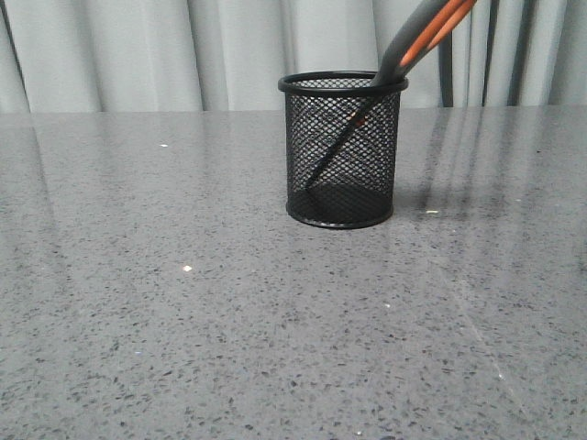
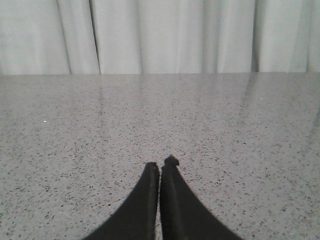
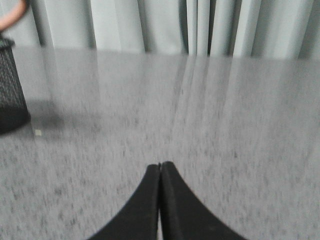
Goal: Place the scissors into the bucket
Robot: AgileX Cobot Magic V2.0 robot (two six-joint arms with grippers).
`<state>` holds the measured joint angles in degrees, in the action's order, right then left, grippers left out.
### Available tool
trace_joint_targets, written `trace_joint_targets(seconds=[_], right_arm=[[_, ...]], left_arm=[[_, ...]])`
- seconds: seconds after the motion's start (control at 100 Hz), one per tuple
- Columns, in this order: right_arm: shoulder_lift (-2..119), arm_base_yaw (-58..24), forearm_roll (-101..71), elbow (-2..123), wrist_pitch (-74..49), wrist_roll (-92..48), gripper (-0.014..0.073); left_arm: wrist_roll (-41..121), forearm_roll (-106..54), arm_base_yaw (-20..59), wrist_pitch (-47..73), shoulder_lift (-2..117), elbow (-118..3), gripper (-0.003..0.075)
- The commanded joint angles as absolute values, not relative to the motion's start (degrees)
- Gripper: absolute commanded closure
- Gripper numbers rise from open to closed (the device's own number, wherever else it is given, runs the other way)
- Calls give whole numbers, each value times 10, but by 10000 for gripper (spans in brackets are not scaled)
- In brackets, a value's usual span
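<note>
While the scissors [image 1: 415, 44] lean blades-down inside the mesh bucket [image 1: 343, 151], the left gripper [image 2: 160, 165] and right gripper [image 3: 160, 165] hang clenched, grasping nothing.

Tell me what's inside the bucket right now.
The scissors sit blades-down in the bucket, leaning so the handles stick out over the rim on the robot's right. Through the mesh only the blades show; the tips against the dark base are hard to make out.
</note>
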<state>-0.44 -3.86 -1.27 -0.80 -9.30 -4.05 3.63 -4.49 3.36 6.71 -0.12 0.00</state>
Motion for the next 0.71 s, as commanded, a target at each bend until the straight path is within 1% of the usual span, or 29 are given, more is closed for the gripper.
trace_joint_targets(seconds=[0.0, 0.13, 0.7], right_arm=[[-19, -34, 0, -11, -91, -35, 649], [-19, -34, 0, -11, -111, -35, 649], [-19, -34, 0, -11, -112, -35, 649]], left_arm=[[30, -45, 31, 22, -17, 23, 740], [30, -45, 31, 22, -17, 23, 740], [30, -45, 31, 22, -17, 23, 740]])
